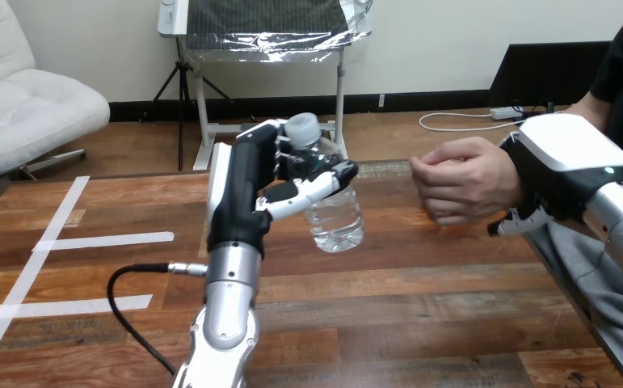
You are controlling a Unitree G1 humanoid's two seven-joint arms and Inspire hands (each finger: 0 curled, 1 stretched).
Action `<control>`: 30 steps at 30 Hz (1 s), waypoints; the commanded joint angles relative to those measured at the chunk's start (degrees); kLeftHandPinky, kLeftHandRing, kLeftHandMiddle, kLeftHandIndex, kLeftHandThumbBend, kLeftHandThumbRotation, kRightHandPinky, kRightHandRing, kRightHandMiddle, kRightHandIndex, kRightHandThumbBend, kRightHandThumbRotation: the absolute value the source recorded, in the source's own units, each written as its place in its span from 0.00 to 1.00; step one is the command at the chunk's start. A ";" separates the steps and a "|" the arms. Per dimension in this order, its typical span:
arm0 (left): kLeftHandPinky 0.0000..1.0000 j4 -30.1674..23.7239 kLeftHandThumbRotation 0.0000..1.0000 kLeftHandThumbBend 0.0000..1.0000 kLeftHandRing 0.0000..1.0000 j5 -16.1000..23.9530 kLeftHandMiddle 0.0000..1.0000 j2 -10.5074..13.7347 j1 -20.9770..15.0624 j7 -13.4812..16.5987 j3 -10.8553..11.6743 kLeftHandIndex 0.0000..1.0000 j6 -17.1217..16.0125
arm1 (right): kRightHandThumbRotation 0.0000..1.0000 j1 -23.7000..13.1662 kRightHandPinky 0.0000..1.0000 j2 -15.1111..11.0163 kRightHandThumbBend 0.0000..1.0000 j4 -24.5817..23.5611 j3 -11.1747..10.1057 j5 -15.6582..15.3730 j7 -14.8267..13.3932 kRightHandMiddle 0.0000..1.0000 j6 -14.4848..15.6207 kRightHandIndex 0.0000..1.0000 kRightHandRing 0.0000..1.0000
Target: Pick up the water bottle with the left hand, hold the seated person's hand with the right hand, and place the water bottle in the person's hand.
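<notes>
clear plastic water bottle [336, 222] is clamped in the left hand [243, 186], apparently lifted off the bench [421, 307], mid-scene. right hand [562, 166] is curled round the person's wrist [515, 182] at far right. handover remains: bottle to be carried right to the person's hand [463, 179], which is loosely closed and must open. the gap between is unobstructed; the bench's right edge runs just below the wrist.

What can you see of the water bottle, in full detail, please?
The water bottle is clear plastic with a white cap. It stands roughly upright, tilted slightly, with its cap leaning left. The left hand grips its upper half, fingers and thumb curled round it, leaving the lower half bare. I cannot tell whether its base rests on the wooden table. The person's hand is to its right, apart from it.
</notes>
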 commanded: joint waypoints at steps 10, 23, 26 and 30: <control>0.43 -2.89 0.00 0.62 0.41 0.52 0.42 -2.74 -7.56 0.23 -1.96 0.49 -0.01 | 0.00 -0.85 0.24 0.93 0.68 -5.92 -1.81 0.63 1.93 0.40 0.01 0.38 0.31; 0.41 -1.85 0.00 0.62 0.41 0.54 0.42 -4.45 -9.29 0.65 -3.59 0.49 1.07 | 0.00 -0.43 0.25 1.04 0.72 -7.54 -1.97 0.55 1.77 0.39 -0.54 0.37 0.31; 0.41 -1.49 0.00 0.62 0.40 0.42 0.42 -4.85 -9.69 0.64 -3.93 0.49 1.10 | 0.00 -0.32 0.24 1.01 0.73 -7.59 -2.15 0.88 1.79 0.39 -1.06 0.37 0.30; 0.41 -1.06 0.00 0.61 0.40 0.28 0.42 -5.22 -10.11 0.50 -4.39 0.49 1.13 | 0.00 -0.23 0.24 0.91 0.73 -7.82 -2.31 1.08 2.03 0.38 -1.44 0.37 0.30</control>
